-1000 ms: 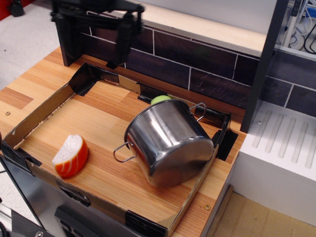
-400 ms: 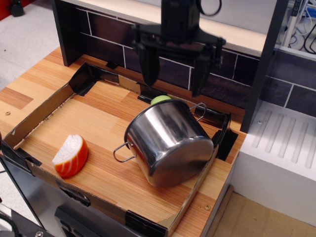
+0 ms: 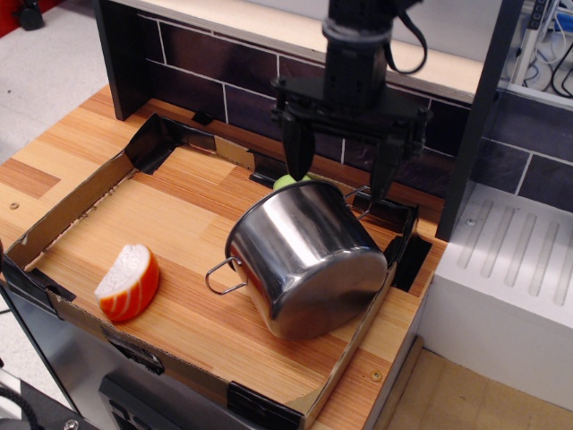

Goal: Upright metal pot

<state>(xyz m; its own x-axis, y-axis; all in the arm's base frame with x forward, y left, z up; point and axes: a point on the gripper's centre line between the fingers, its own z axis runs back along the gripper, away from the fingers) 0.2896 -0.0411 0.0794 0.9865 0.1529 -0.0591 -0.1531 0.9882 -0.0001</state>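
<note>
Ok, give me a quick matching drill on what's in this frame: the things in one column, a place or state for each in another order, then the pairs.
Things:
1. metal pot
2. orange-and-white toy slice
3. gripper
4. green object

Places or states:
A. open, hanging over the back of the tray
B. lying tipped, shiny base turned toward the camera
C. mostly hidden behind the pot's rim
D. alone on the left part of the tray floor

Pairs: 1-B, 2-D, 3-A, 4-C
</note>
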